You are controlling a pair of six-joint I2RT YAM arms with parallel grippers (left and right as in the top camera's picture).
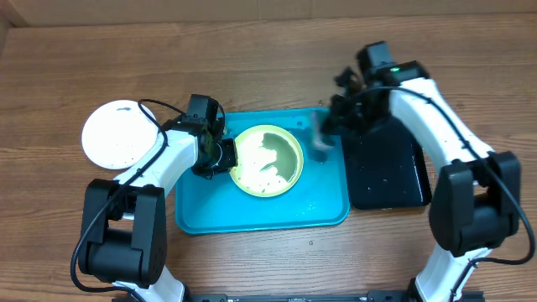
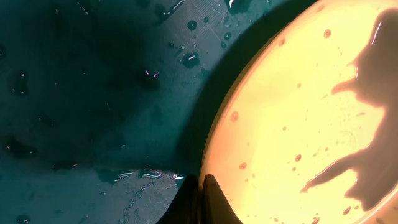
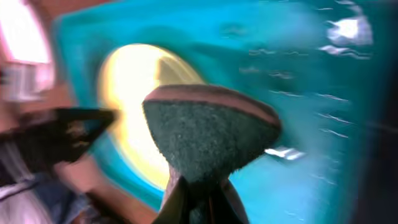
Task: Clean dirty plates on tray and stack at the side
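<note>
The large teal-blue rectangular plastic tray [image 1: 323,210] lies at the middle of the wooden table [image 1: 252,50], its floor beaded with water. On it, near the centre, sits a small round yellow-green plastic plate [image 1: 267,161] with dark specks and a pale smear across its bowl. The left gripper [image 1: 226,156] is clamped together on this yellow-green plate's left rim, and the left wrist view shows the rim pinched between its fingers [image 2: 214,202]. The right gripper [image 1: 323,138] hovers over the tray's upper right part, squeezed on a sponge [image 3: 208,134] with a dark green scouring face and a brownish back. That view is smeared by blur, so I cannot tell whether the sponge touches the tray. A small round white plastic plate [image 1: 122,134] rests on the table left of the tray, apart from it. A narrower glossy black plastic tray [image 1: 386,176] lies just beside the teal-blue tray's right edge.
</note>
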